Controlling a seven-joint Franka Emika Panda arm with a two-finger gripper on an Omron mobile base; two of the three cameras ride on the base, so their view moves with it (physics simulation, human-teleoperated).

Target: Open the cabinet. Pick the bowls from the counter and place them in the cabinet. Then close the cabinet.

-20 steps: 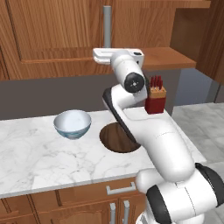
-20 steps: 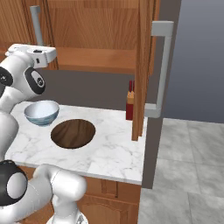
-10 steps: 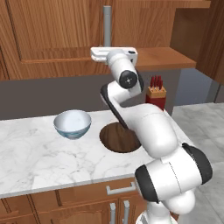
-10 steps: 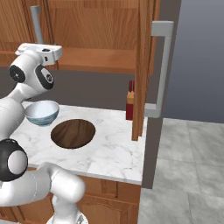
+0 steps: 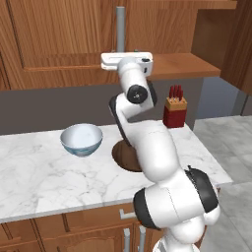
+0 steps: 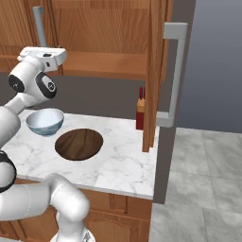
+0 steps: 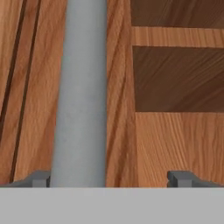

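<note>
Hand view: your end effector, fingers spread apart, straddles the left door's grey bar handle. Grip this rigid, smooth bar mid-length; expect hinge resistance.

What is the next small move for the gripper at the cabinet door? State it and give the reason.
Probably shift the gripper sideways to centre the left door's grey bar handle, then close. In the hand view the open fingertips stand wide, with the bar just inside one of them, off centre. The right door already stands open, and both bowls, white bowl and wooden bowl, wait on the counter.
</note>
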